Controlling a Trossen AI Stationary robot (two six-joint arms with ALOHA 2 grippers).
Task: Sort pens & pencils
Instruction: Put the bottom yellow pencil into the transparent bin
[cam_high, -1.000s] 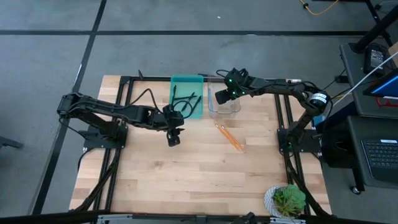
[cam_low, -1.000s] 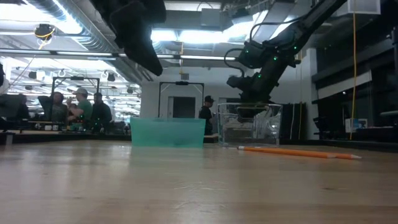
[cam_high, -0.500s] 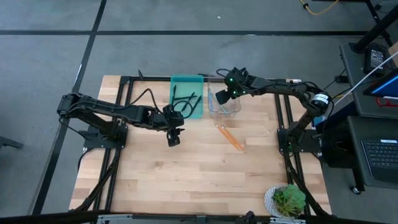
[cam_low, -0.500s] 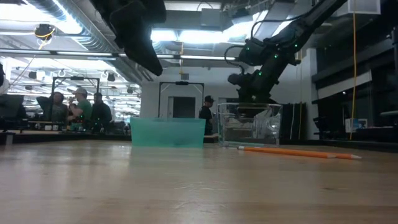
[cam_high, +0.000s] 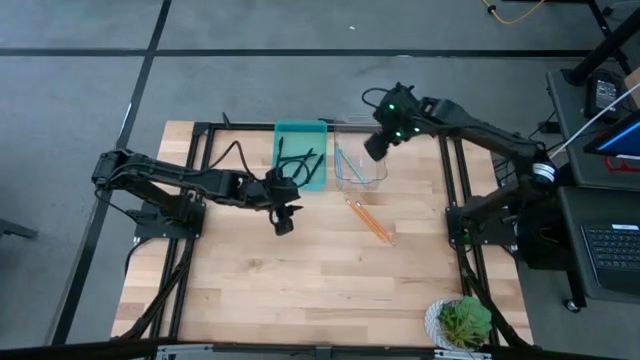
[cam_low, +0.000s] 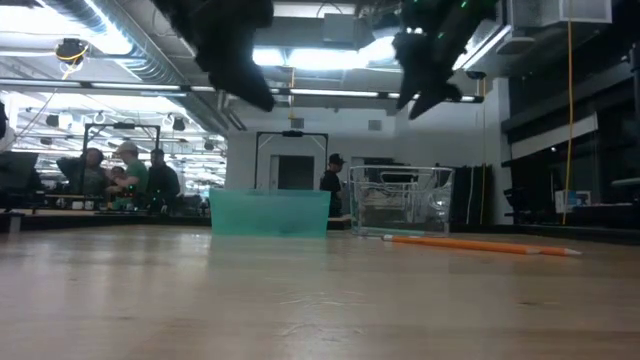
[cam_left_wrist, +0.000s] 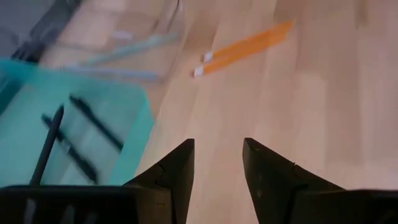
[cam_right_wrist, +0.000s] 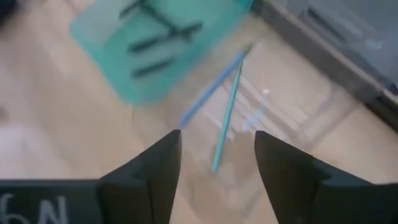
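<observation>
Several black pens (cam_high: 298, 160) lie in the teal bin (cam_high: 285, 133) at the table's far side. Two light blue pencils (cam_right_wrist: 224, 106) lie crossed in the clear bin (cam_high: 366, 178) to its right. Two orange pencils (cam_high: 370, 220) lie side by side on the wood nearer than the clear bin. My right gripper (cam_high: 377, 148) hangs open high over the clear bin, holding nothing. My left gripper (cam_high: 283, 222) stands open above the table, just near of the teal bin, with nothing between its fingers (cam_left_wrist: 180, 174).
A potted green plant (cam_high: 462, 322) stands at the table's near right corner. Black frame rails (cam_high: 205, 150) run along the left and right sides. Bare wood (cam_high: 300, 290) fills the near half of the table. People show in the room beyond.
My right gripper has risen from just over the clear bin's rim to well above it and has drifted a little toward the table's right edge. The orange pencils and both bins have stayed in place.
</observation>
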